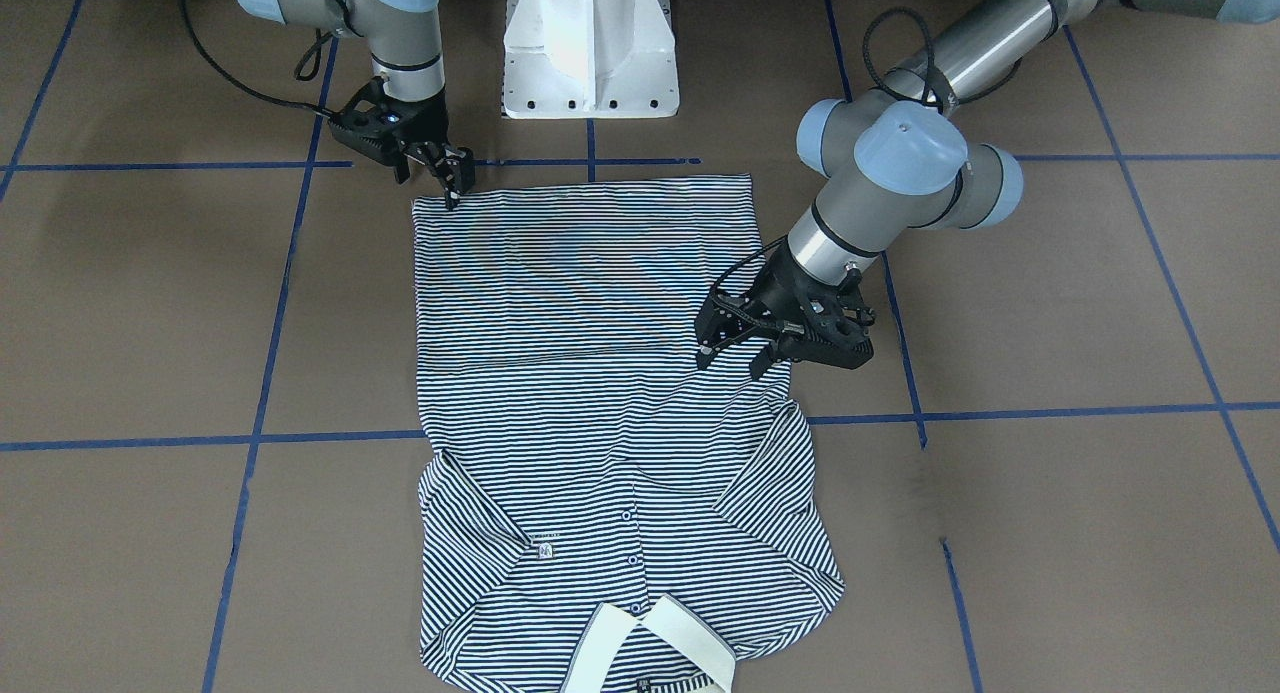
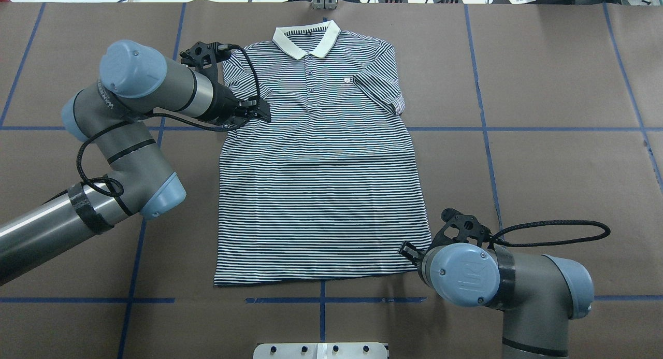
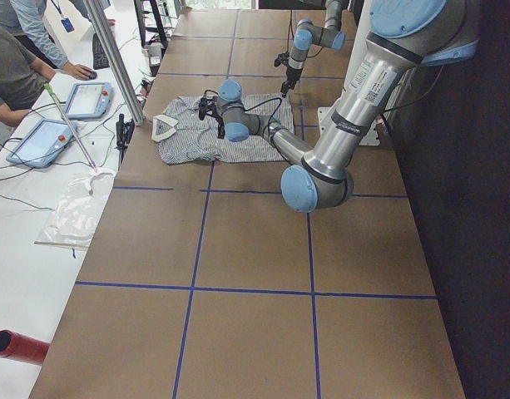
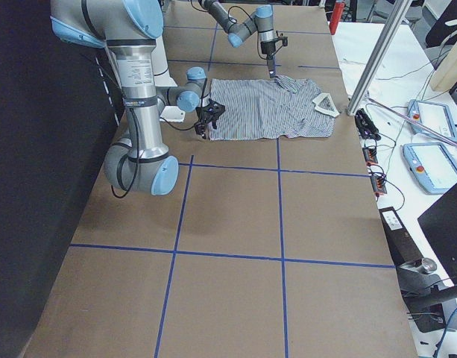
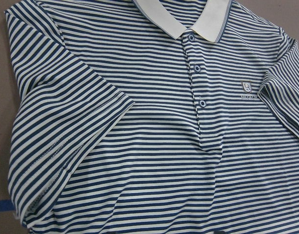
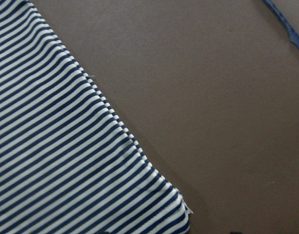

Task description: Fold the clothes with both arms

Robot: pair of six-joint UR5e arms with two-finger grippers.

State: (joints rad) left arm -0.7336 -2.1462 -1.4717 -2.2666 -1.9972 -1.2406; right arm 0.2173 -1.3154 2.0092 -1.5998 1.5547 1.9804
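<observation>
On the brown table [image 2: 544,167], which is divided by blue tape lines [image 2: 487,141], the polo shirt [image 2: 321,193] lies spread out flat with its front side up. Its cream collar [image 2: 305,40] is at the far edge, away from the robot, and its straight hem is on the near side, just before the white pedestal base [image 1: 590,53].

The left gripper [image 1: 732,361] is over the left side edge of the shirt, just below the left sleeve [image 5: 56,146]. In the front-facing view its two fingers stand clearly apart and nothing is between them. The fingertips do not touch the cloth. The left wrist camera looks down on the sleeve, the buttoned placket and the small chest logo [image 5: 248,87].

The right gripper [image 1: 455,185] is at the near right hem corner [image 6: 181,209]. Its tips are at the edge of the cloth, or very close to it. The overhead view hides its fingers behind the wrist, but the front-facing view shows them apart, so it is open, not clenched on the cloth. The right wrist camera shows only this corner lying flat on the table, with bare brown surface beside it.

Two people [image 3: 13,75] are at a white bench beyond the far edge of the table, with two tablets [image 3: 86,100] lying on it.
</observation>
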